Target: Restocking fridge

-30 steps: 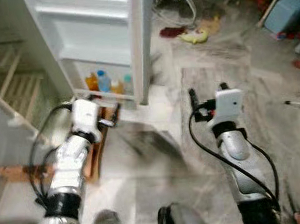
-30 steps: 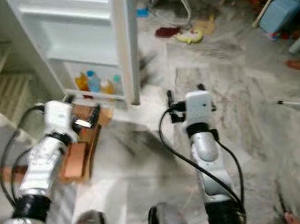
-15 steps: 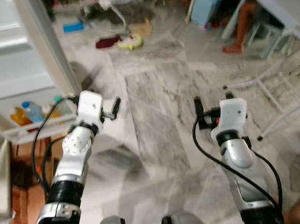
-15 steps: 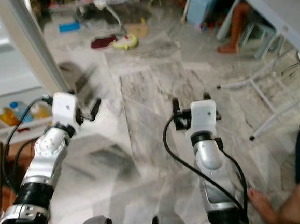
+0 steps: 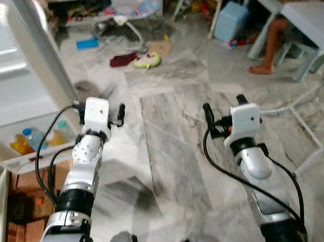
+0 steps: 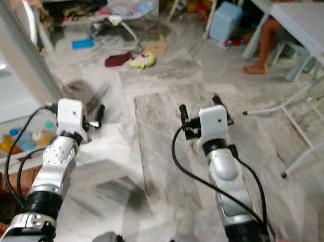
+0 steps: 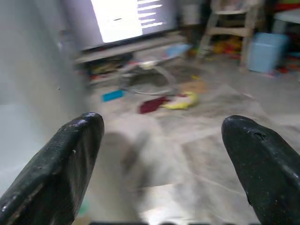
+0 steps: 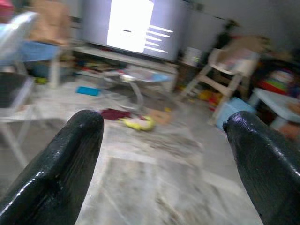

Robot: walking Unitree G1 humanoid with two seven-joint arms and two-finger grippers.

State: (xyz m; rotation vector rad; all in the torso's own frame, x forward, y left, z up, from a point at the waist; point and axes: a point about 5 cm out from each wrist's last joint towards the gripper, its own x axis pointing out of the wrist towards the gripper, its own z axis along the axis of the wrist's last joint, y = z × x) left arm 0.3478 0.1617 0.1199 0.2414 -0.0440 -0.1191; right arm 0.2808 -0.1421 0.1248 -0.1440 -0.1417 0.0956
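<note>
Veined marble floor (image 5: 170, 148); glossy white fridge door (image 5: 12, 71); bottles (image 5: 33, 138) on shelf.

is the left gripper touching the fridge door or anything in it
Apart. The left wrist view shows the left gripper with its fingers spread and floor between them. In the left eye view it hovers beside the fridge door, clear of the bottles on its shelf.

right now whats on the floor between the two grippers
Bare marble floor in the left eye view, between the open left gripper and the open right gripper.
</note>
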